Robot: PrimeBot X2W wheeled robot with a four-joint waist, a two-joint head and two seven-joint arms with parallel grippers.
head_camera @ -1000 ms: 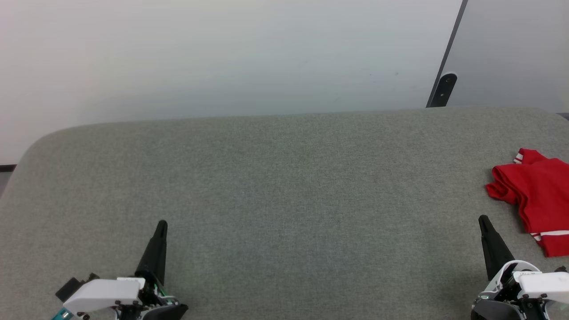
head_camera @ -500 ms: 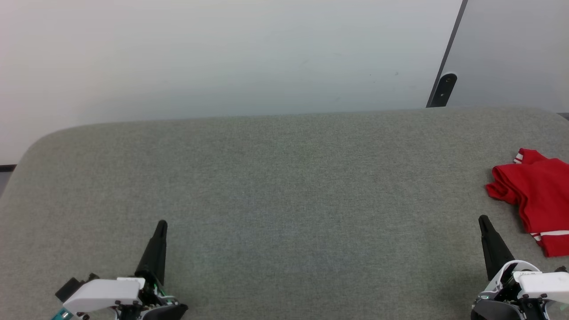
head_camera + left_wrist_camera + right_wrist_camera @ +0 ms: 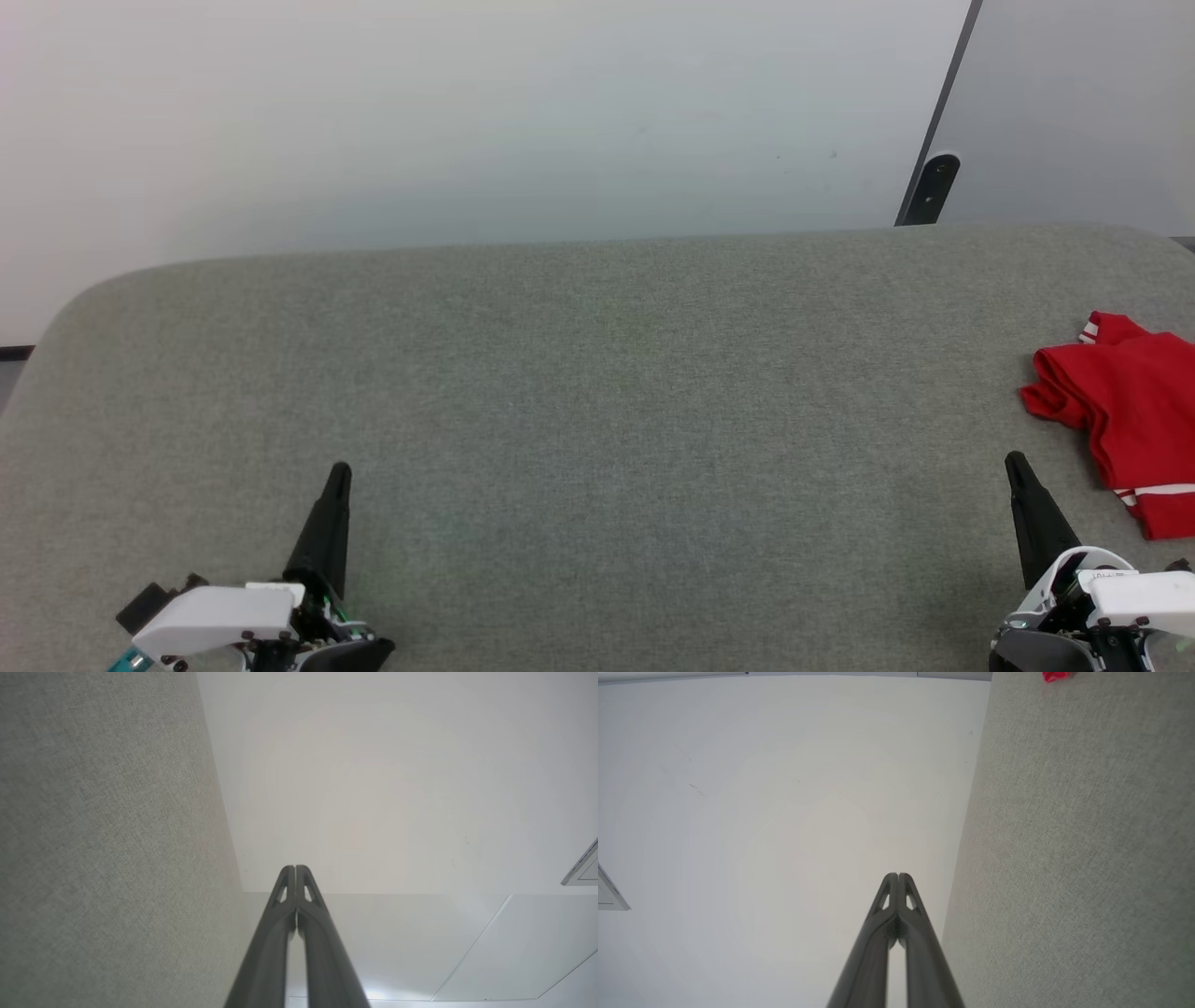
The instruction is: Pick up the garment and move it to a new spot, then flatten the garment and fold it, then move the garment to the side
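Note:
The garment (image 3: 1134, 420) is a red shirt with white striped trim, folded into a compact bundle at the far right of the grey table (image 3: 597, 392); the head view's right edge cuts it off. A small red corner of the garment (image 3: 1056, 676) shows at the top of the right wrist view. My right gripper (image 3: 1016, 464) rests at the lower right, shut and empty, a short way left of and nearer than the garment. At the lower left my left gripper (image 3: 341, 472) is shut with nothing in it. Both pairs of fingers meet at the tips in the wrist views, left gripper (image 3: 295, 868) and right gripper (image 3: 898, 876).
The table has a rounded far left corner and a straight far edge. Behind it stands a pale wall (image 3: 467, 121) with a dark slanted post (image 3: 934, 177) at the back right.

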